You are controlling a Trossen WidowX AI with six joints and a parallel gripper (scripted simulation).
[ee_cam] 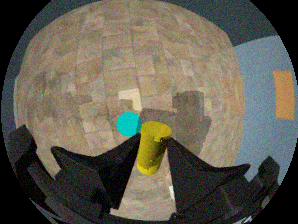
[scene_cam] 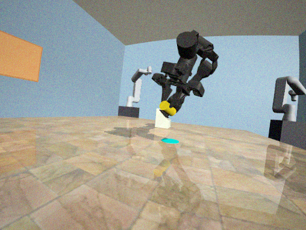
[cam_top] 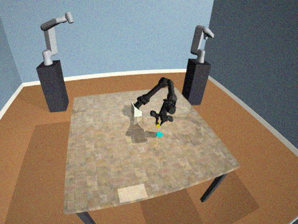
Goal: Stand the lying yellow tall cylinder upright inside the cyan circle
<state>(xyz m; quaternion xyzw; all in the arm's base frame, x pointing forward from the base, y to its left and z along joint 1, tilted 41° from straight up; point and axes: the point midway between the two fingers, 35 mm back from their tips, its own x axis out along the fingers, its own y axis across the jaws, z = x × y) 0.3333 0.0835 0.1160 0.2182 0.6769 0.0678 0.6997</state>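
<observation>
- Yellow tall cylinder, tilted, was held in the air above and just behind the cyan circle, seen from the exterior view.
- The parallel-jaw gripper was clamped on the cylinder's sides, probably to leave an end face free for standing.
- Off the circle and not yet upright, the cylinder presumably needed further turning before being lowered onto it.

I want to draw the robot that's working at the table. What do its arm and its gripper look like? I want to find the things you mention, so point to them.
The arm [cam_top: 171, 94] [scene_cam: 208, 58] is all black, with chunky, angular links and rounded joints. Its gripper [cam_top: 158, 124] [scene_cam: 168, 108] [ee_cam: 154, 139] is black too, with two fingers that narrow toward their tips.
</observation>
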